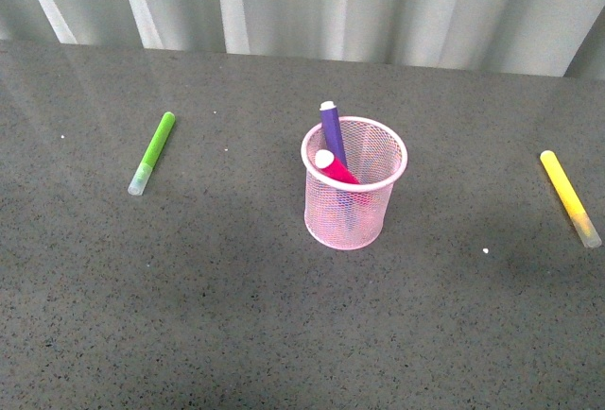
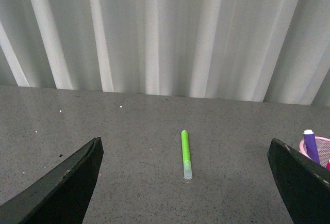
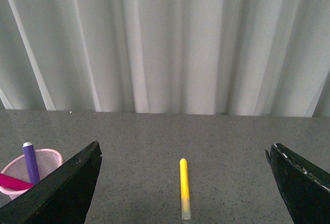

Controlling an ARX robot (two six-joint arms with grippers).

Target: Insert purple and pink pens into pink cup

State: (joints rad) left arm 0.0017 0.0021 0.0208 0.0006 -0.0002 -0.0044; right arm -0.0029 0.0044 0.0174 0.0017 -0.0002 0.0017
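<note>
Front view: the light pink wire-mesh cup [image 1: 354, 183] stands upright near the middle of the dark grey speckled tabletop [image 1: 189, 316]. The dark purple marker [image 1: 333, 132] leans inside it, its pale end rising above the rim at the back. The magenta-pink marker [image 1: 336, 169] also lies inside, tilted, its pale end just at rim level. A lime-green marker with a clear cap [image 1: 153, 152] lies flat on the table well to the left of the cup; a yellow marker with a clear cap [image 1: 569, 196] lies flat well to the right. Neither arm appears in this view.

Left wrist view: the left gripper [image 2: 185, 182] hangs above the table with its two dark fingers spread wide and nothing between them. The lime-green marker lies on the surface ahead of it, untouched. The pink cup's rim and the purple marker show at the frame edge.

Right wrist view: the right gripper [image 3: 183, 182] is likewise spread wide and empty. The yellow marker lies ahead of it; the cup with both markers shows at the opposite edge.

Task status: both required pens sit inside the cup and neither gripper holds anything, so the insertion appears complete. Nothing seems left to do; the green and yellow markers are not part of the task
</note>
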